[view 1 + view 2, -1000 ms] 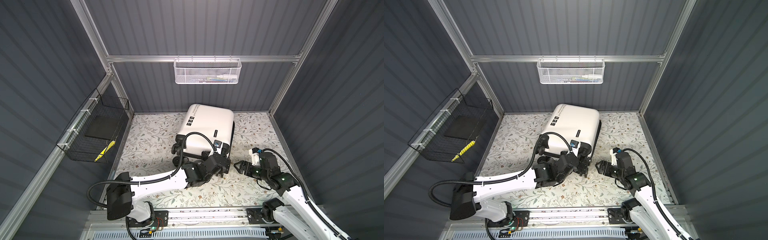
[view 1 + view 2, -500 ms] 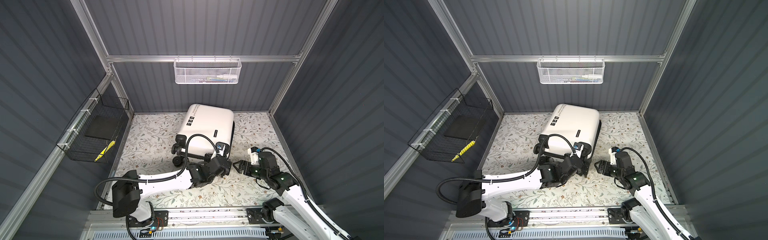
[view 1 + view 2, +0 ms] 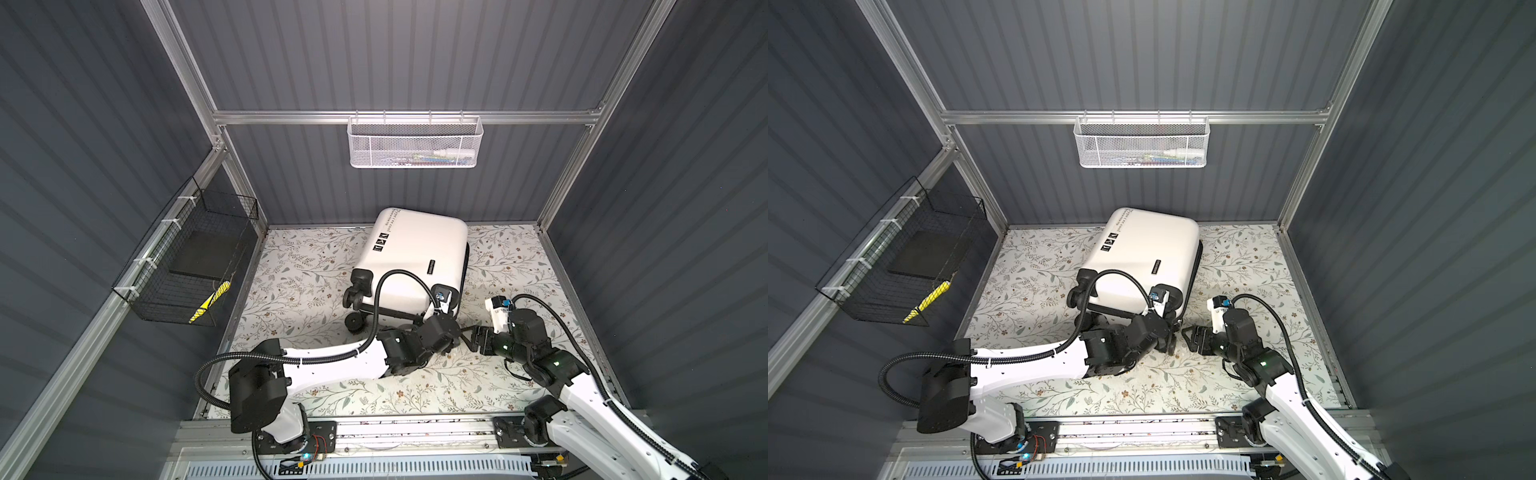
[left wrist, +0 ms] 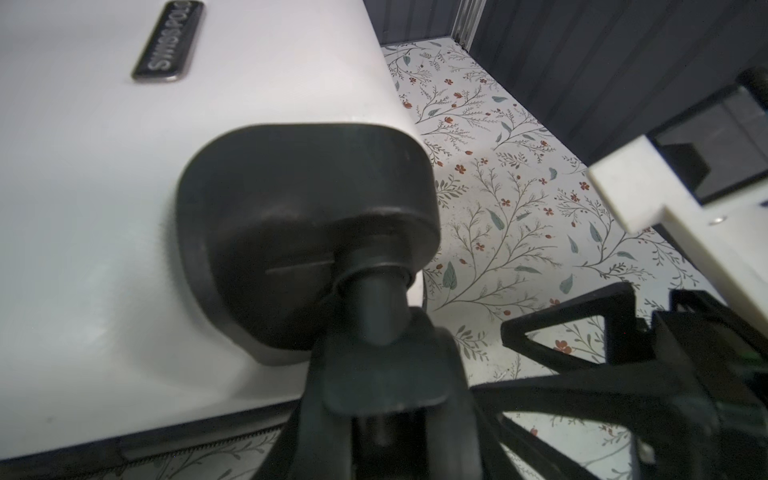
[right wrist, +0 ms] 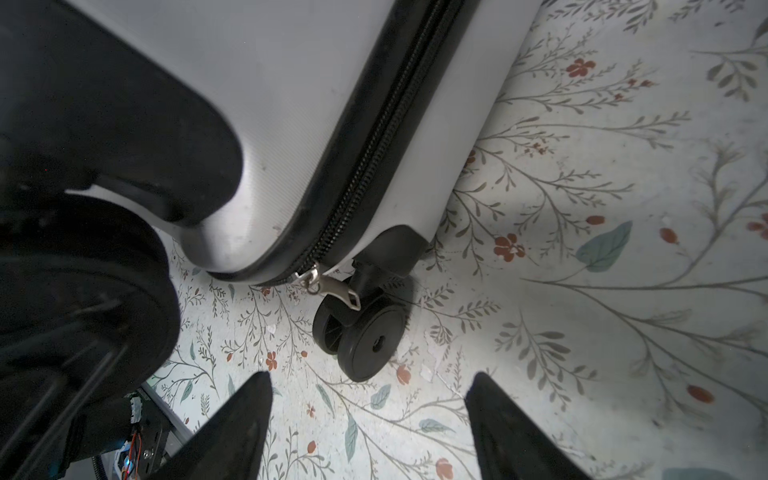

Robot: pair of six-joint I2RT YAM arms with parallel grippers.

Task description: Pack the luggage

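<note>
The luggage (image 3: 415, 257) (image 3: 1142, 257) is a white hard-shell suitcase lying closed on the floral floor, wheels toward me. My left gripper (image 3: 452, 328) (image 3: 1169, 332) is at its near right corner. In the left wrist view its jaws press both sides of the upper black caster wheel (image 4: 382, 374) under its housing (image 4: 307, 232). My right gripper (image 3: 467, 337) (image 3: 1187, 336) (image 5: 370, 390) stands open just right of it, low over the floor. Its fingertips (image 5: 253, 399) point at the lower caster wheel (image 5: 368, 345) and the silver zipper pull (image 5: 332, 289), touching neither.
A white mesh basket (image 3: 413, 143) with small items hangs on the back wall. A black wire basket (image 3: 195, 257) on the left wall holds a dark flat item and something yellow (image 3: 208, 301). The floral mat (image 3: 299, 282) covers the floor between grey walls.
My left gripper has closed on the upper wheel at the luggage's near right corner. My right gripper has edged closer and narrowed slightly.
</note>
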